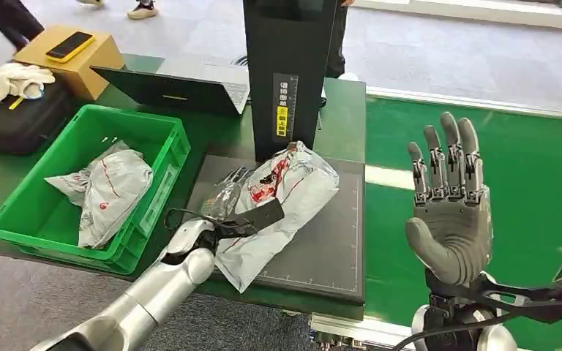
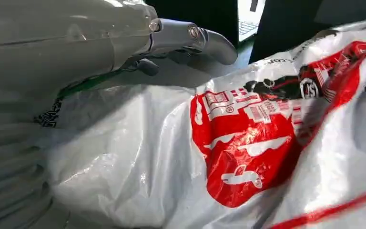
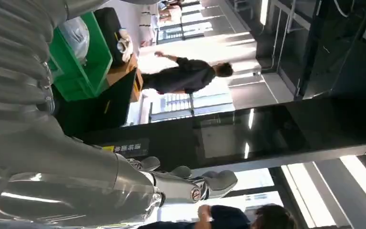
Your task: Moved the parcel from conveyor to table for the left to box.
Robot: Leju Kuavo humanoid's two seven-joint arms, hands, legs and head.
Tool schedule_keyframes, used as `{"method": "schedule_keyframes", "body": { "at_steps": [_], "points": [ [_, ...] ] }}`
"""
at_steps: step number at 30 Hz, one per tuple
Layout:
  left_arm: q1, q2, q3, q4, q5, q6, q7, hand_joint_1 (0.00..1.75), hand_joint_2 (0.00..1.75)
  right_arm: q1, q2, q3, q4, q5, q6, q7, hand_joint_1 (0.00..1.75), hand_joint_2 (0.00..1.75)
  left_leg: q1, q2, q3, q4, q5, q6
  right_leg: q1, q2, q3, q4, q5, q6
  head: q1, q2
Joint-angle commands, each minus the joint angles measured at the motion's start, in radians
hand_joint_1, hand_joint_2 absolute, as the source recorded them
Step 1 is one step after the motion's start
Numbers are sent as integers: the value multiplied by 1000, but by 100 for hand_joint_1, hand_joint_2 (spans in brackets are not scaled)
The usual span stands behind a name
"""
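The left hand [image 1: 219,219] rests against the near end of the white-and-red plastic parcel [image 1: 285,190]; whether its fingers actually grip the bag I cannot tell. The parcel lies on the dark gridded mat [image 1: 329,248] on the green tabletop [image 1: 347,117], just in front of a black upright post [image 1: 289,66]. The right hand [image 1: 450,212] is raised, fingers spread, holding nothing. A green crate [image 1: 22,208] beside the mat holds another bagged parcel [image 1: 110,190].

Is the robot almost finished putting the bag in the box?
Partly. The white plastic parcel with red print already lies on the dark gridded mat, and the raised right hand holds nothing. The left hand rests on it now. Left: getting it into the green plastic crate, beside another parcel.
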Motion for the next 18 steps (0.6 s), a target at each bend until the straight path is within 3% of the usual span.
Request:
{"method": "schedule_keyframes", "body": {
  "at_steps": [1,3,4,5,18],
  "points": [
    [-25,-7,-80,108,-11,-23,-9,0,175,-22,-5,-7,57,-9,-13,-9,0,175,0,2,2,-2,0,-3,0,1,2,-2,1,-1,0,0],
    [-31,-16,-89,109,-11,-29,-19,0,175,-21,-2,-6,53,-10,-16,-10,0,175,0,2,3,-3,1,-3,0,1,2,-2,1,-1,0,0],
    [-39,-20,-93,107,-8,-30,-25,26,175,-19,0,-5,52,-9,-19,-11,0,175,0,0,2,-1,0,-2,0,0,1,-1,0,0,0,0],
    [-45,-20,-98,105,-3,-31,-31,175,175,-18,-2,-3,55,-9,-20,-11,0,175,0,1,3,-2,1,-3,0,0,2,-2,1,-1,0,0],
    [-50,7,-115,35,48,-2,-63,175,175,-45,-12,2,85,-18,-24,-15,0,175,1,1,1,-1,0,-2,0,0,1,-1,0,-1,0,0]
  ]
}}
